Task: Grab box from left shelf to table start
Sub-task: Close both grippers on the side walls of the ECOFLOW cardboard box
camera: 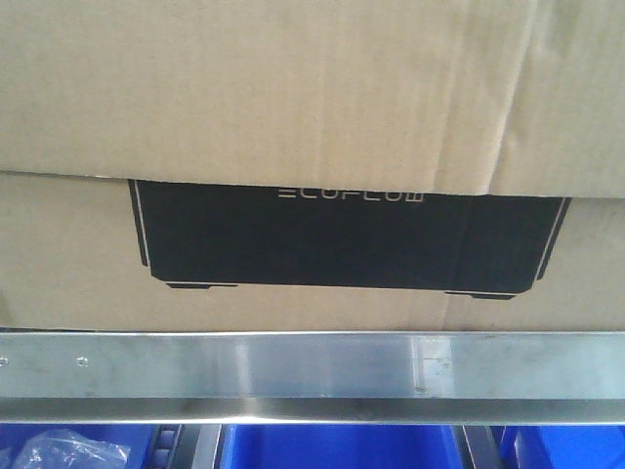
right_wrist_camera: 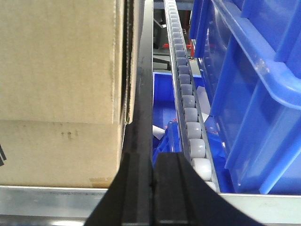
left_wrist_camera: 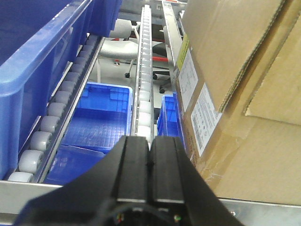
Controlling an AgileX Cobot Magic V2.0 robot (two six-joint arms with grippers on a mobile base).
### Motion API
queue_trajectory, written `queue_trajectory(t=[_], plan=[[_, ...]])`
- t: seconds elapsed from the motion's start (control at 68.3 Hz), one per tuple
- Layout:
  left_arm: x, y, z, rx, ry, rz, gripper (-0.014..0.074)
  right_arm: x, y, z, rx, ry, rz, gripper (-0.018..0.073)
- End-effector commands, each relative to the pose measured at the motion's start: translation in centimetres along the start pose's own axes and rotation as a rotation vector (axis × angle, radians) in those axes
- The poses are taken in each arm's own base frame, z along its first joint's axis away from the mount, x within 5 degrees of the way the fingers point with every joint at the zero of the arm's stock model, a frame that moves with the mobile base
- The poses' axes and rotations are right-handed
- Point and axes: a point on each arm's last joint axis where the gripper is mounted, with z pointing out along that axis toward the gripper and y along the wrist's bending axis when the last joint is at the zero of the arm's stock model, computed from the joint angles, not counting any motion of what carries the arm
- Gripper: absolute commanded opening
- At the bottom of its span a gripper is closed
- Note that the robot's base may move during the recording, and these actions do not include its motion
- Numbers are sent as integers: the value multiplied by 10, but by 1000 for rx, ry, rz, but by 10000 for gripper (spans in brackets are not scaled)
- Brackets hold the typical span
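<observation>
Jaws together; box (camera: 312, 98) between blue bins (right_wrist_camera: 254, 94)

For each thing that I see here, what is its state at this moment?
box: resting behind the shelf rail, flap hanging over its front, not gripped.
left pincer: shut, empty, beside the box.
right pincer: shut, empty, beside the box.
blue bin: open at the top.

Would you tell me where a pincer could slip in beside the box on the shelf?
Left of the box, an open lane lies between two roller tracks, bordered by a blue bin. Right of it, only a narrow slot separates it from another roller track, with a second blue bin crowding close.
</observation>
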Motion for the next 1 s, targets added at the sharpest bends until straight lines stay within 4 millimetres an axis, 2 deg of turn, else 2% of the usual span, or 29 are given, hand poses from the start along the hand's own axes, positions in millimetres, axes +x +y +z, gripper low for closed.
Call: queue_trajectory(t=[0.0, 0.454, 0.673, 0.82, 0.98], plan=[[-11, -2, -2, 20, -112, -11, -99, -8, -1, -1, 12, -94, 2, 49], [-12, -2, -2, 22, -126, -15, -99, -8, -1, -1, 13, -94, -1, 49], [-22, -3, -4, 36, -232, -28, -99, -9, -1, -1, 13, -105, -2, 49], [-48, -5, -10, 48, -324, -74, -99, -12, -1, -1, 16, -134, -2, 49], [-95, -11, -19, 43, -309, 11, -99, -16, -2, -2, 19, -181, -2, 49]])
